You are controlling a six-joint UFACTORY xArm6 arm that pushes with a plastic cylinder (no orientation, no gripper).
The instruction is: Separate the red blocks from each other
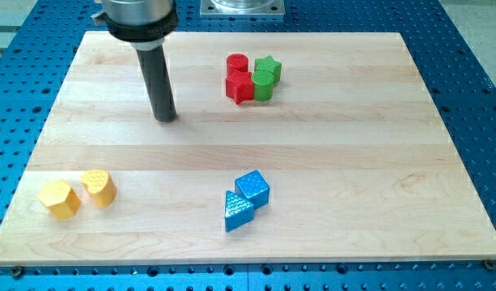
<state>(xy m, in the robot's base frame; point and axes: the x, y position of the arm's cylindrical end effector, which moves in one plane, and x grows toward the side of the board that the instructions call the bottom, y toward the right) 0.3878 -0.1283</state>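
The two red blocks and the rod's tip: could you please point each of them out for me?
red cylinder point(237, 64): camera view, on its round top face.
red star-shaped block point(240, 88): camera view, on its top face.
my tip point(166, 118): camera view, at the rod's lowest end, left of the red blocks.

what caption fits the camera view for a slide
My tip rests left of the touching red blocks, beside green blocks.

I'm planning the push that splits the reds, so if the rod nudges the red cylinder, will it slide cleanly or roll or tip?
The red cylinder stands upright on a flat end, so it will probably slide, not roll. It looks squat, so tipping seems unlikely. It appears to touch the red star block and sits close to the green blocks, so they may drag along. My tip is off to the view's left, clear of them.
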